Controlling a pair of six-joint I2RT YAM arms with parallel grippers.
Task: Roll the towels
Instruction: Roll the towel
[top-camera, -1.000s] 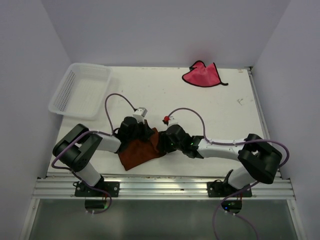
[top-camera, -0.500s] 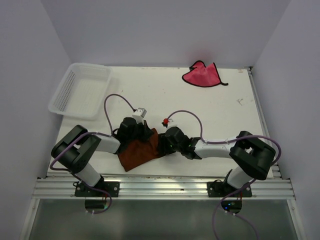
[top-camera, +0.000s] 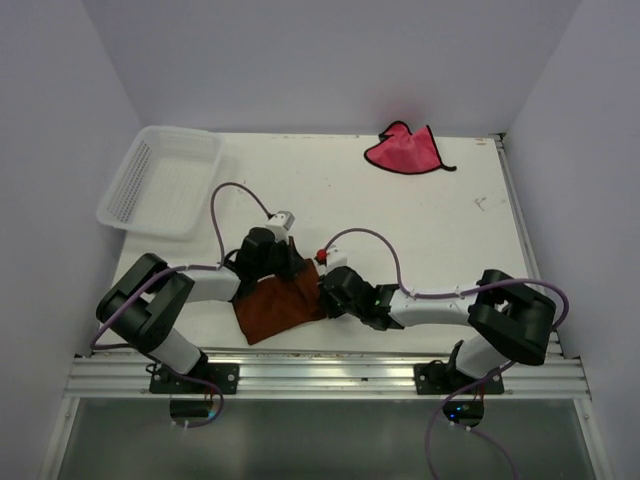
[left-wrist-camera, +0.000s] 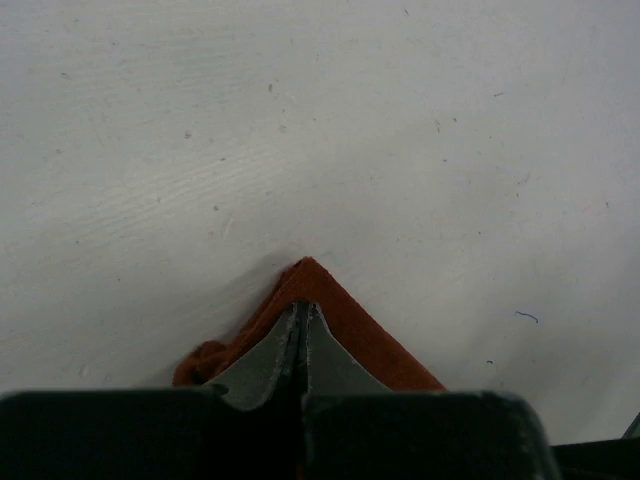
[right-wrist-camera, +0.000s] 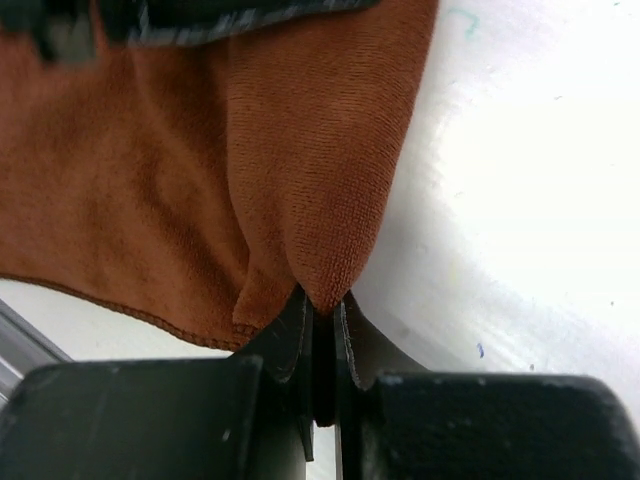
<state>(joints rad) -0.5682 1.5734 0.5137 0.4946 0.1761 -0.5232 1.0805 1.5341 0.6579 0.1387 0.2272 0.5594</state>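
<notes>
The white table is the biggest thing here. Walls stand close on its left, far and right sides, and a metal rail runs along the near edge. Most of the middle and the right part of the table top is bare.

The two arms reach in from the near edge and meet near the middle of the table's near half.

A white basket sits at the far left corner. It sticks out a bit over the left edge of the table, close to the left arm.

The brown towel lies on the near part of the table, between the two arms. Its near corner comes close to the rail.

The pink towel lies flat at the far edge, right of the middle — well apart from the arms and the brown towel.

The left pincer is closed on a pointed corner of the brown towel. The tip of that corner pokes out past the fingers onto bare white table.

The right pincer is pinched tight on a folded bit of the brown towel's right edge. The cloth spreads away from its fingers, and bare table shows on its right side.
</notes>
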